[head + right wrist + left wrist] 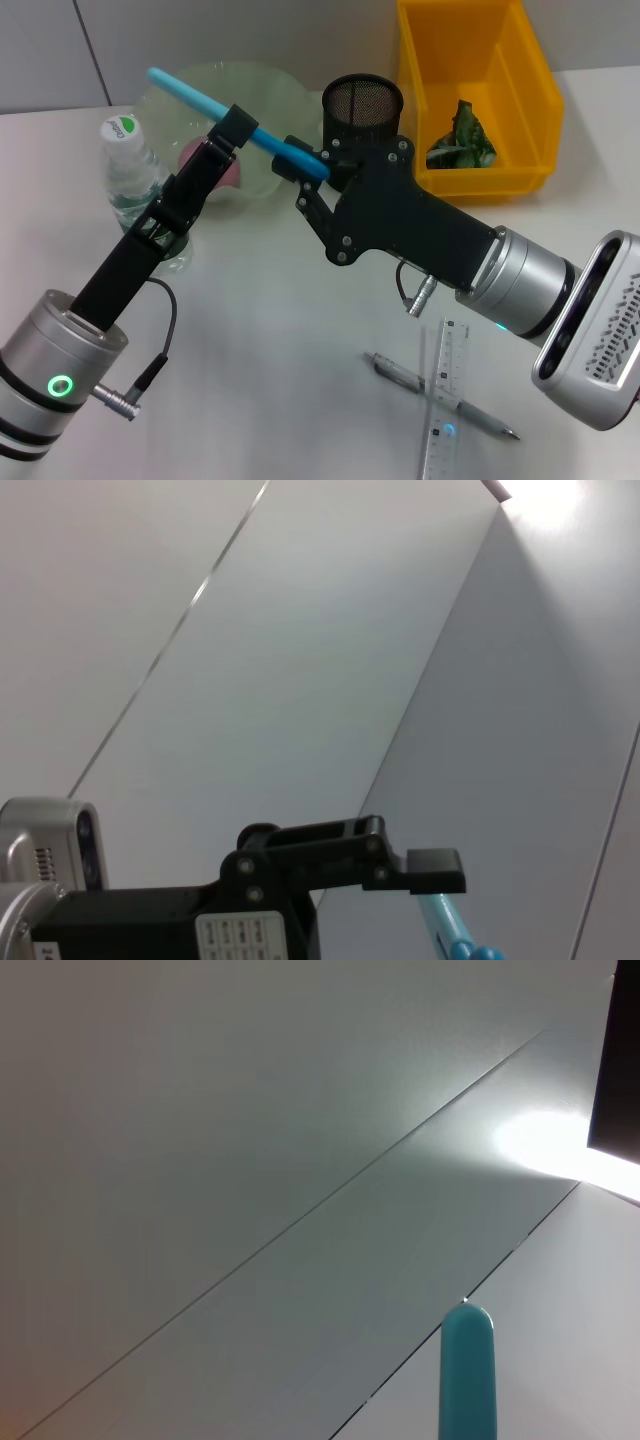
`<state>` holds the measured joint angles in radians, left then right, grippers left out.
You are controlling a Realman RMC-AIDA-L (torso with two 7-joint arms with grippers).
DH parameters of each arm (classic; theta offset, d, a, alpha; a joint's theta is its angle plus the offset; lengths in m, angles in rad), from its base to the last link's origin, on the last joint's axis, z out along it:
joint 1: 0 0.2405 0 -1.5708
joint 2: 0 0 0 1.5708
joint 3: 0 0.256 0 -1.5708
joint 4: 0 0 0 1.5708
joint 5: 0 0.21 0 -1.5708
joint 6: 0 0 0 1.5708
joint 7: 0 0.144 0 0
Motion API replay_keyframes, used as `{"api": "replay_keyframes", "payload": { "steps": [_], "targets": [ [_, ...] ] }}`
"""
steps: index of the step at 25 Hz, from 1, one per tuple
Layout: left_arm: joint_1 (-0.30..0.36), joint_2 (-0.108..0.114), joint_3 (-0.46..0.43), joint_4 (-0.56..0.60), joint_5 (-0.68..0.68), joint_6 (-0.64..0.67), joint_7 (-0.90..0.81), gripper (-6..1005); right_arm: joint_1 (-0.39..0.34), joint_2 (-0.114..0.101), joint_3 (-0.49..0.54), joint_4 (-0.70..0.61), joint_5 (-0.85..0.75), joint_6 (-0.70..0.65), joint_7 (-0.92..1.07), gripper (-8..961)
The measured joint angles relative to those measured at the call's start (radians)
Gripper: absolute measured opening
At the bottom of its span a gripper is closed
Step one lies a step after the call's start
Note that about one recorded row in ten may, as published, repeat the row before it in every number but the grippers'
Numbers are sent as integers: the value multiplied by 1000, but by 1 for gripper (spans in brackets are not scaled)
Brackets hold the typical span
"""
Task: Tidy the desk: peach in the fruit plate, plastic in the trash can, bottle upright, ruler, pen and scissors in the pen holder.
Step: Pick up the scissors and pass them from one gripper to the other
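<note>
The scissors [200, 97], light blue, hang in the air over the desk [280, 330], and my left gripper [238, 126] is opening around their covered blade. Their tip shows in the left wrist view as the scissors [467, 1375]. My right gripper [302, 172] is shut on the handle end, just in front of the black mesh pen holder [362, 100]. The bottle [130, 175] stands upright at the left. The peach [228, 168] lies in the fruit plate [270, 90], half hidden by my left arm. The ruler [447, 360] and pen [400, 375] lie crossed at the front right.
The yellow trash can [520, 70] at the back right holds crumpled green plastic [462, 135]. In the right wrist view the left gripper [432, 870] shows with the scissors [445, 925] against a pale wall.
</note>
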<state>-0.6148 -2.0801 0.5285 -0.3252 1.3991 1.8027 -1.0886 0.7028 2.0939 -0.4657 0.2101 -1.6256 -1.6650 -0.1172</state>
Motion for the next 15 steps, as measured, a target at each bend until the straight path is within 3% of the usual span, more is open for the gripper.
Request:
{"api": "replay_keyframes", "payload": {
  "steps": [4,15],
  "targets": [
    [4,0,-1,0,0,0,0,708,-2,0,13,0,-2,-1,1,89],
    [7,0,3,38,28,3,7,849,-14,0,21,9,-3,-22,44,93]
  ]
}}
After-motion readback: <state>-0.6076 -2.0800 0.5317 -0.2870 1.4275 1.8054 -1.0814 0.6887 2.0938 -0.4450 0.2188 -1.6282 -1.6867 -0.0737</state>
